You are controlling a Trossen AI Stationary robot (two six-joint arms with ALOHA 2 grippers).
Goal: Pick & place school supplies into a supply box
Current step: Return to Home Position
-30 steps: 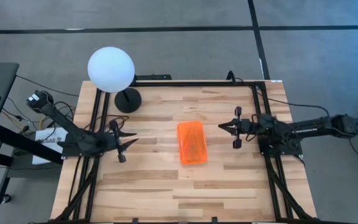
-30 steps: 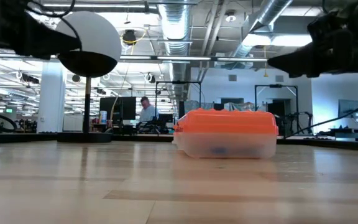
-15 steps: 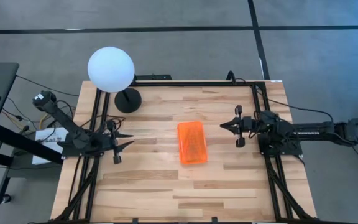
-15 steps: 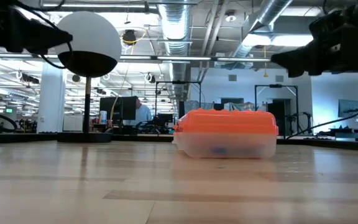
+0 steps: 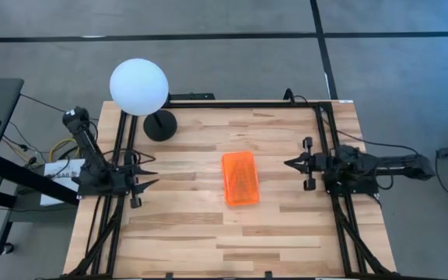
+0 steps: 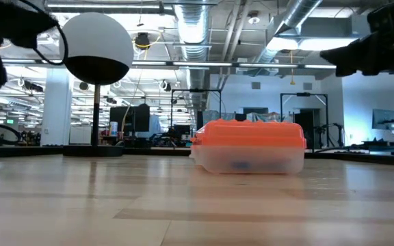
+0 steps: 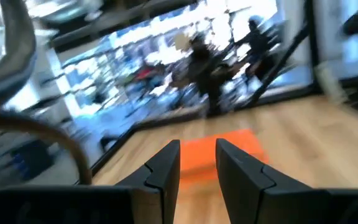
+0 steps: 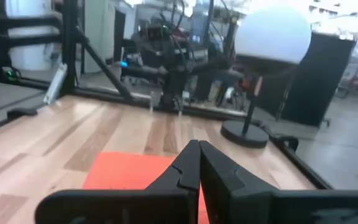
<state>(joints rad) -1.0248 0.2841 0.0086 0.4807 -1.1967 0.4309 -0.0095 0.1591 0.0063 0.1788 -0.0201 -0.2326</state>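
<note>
My left gripper point(image 5: 154, 177) hangs well left of the rectangular clear-plastic supply box with orange lid point(image 5: 239, 178), pointing at it, fingers slightly parted, empty. My right gripper point(image 5: 288, 163) faces it from the right, fingers pressed together, empty. The box lies lid-closed, long axis far-to-near; something bluish point(image 6: 239, 165) shows dimly inside.

No legible txt, nos. or signs anywhere in view
</note>
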